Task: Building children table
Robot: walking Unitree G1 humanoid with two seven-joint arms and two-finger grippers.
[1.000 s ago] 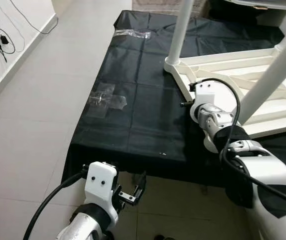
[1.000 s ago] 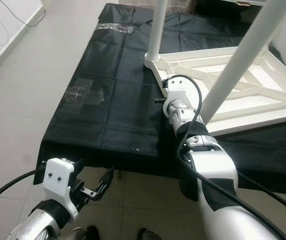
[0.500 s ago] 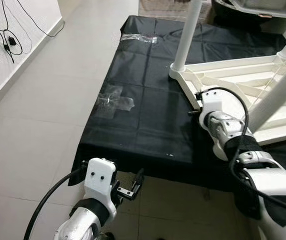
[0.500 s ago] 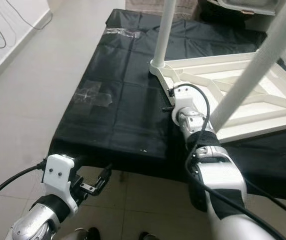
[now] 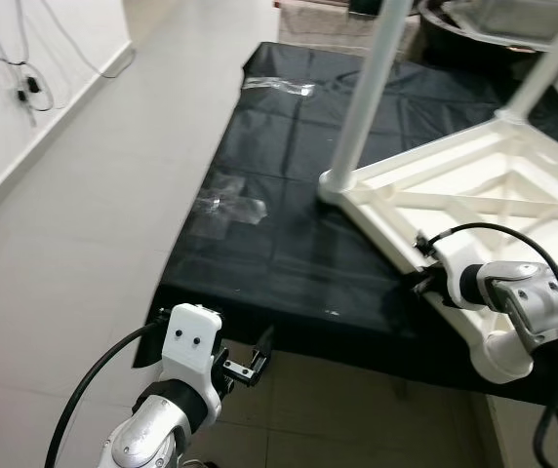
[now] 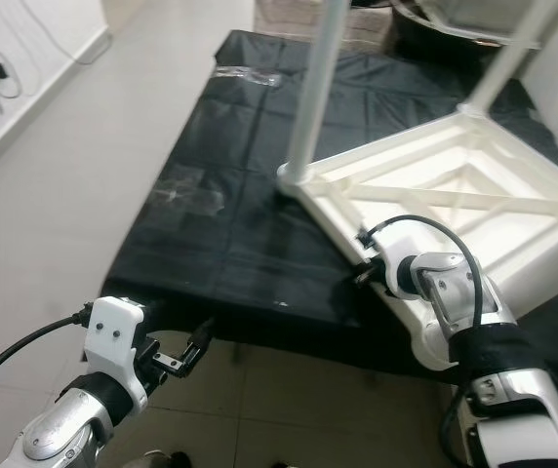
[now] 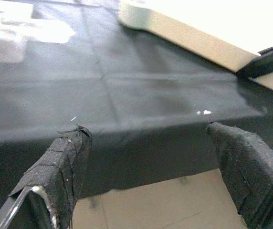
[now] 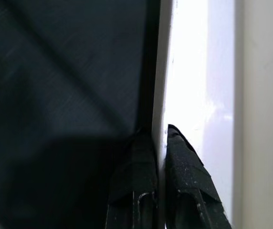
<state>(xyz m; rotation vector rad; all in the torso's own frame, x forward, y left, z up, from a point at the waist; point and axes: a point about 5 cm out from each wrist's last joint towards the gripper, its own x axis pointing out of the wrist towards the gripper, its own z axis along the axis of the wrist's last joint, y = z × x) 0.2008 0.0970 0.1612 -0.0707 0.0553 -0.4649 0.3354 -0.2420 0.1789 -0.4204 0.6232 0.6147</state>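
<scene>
A white children's table lies upside down on a platform draped in black cloth. One white leg stands up at its nearest corner, another leg farther back. My right gripper is at the table's near rim, shut on it, with a black fingertip on either side of the thin white edge. My left gripper hangs open just off the cloth's front edge, apart from the table, nothing between its fingers. The left wrist view looks at the cloth front and the table edge.
Two patches of clear tape are stuck on the cloth, one at the left side and one at the far end. Tiled floor runs along the left, with cables at the wall. A grey object sits beyond the table.
The camera has shifted. The table has turned on the cloth, so its near corner now points toward me. My right gripper has moved right and nearer along the rim. The left gripper stays low and open.
</scene>
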